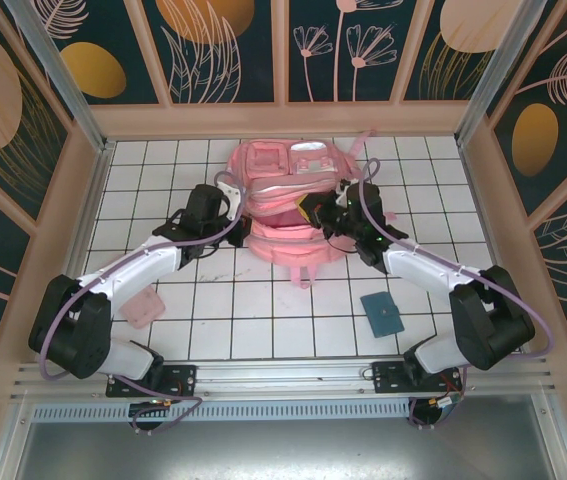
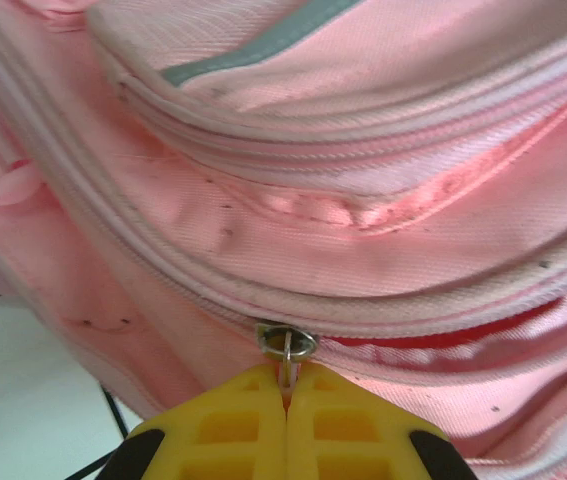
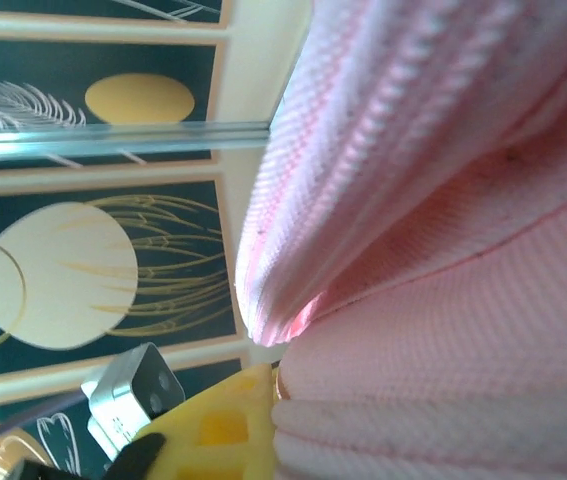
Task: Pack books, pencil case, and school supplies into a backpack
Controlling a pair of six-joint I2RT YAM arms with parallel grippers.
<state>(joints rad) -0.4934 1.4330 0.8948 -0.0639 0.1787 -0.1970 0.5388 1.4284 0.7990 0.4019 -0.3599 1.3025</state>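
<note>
The pink backpack (image 1: 293, 205) lies flat on the tiled table at the back centre, its main zipper partly open. My left gripper (image 1: 235, 218) is at the bag's left side. In the left wrist view its yellow fingers (image 2: 233, 425) are shut on the pull tab of the metal zipper slider (image 2: 287, 342), and red lining shows to the right of the slider. My right gripper (image 1: 320, 213) is at the bag's right side. One of its yellow fingers (image 3: 218, 425) presses on a fold of backpack fabric (image 3: 433, 300) that covers the other finger. The books are out of view.
A flat pink pouch (image 1: 143, 306) lies on the tiles at the front left. A small teal booklet (image 1: 381, 312) lies at the front right. Wooden walls with dark painted panels enclose the table on three sides.
</note>
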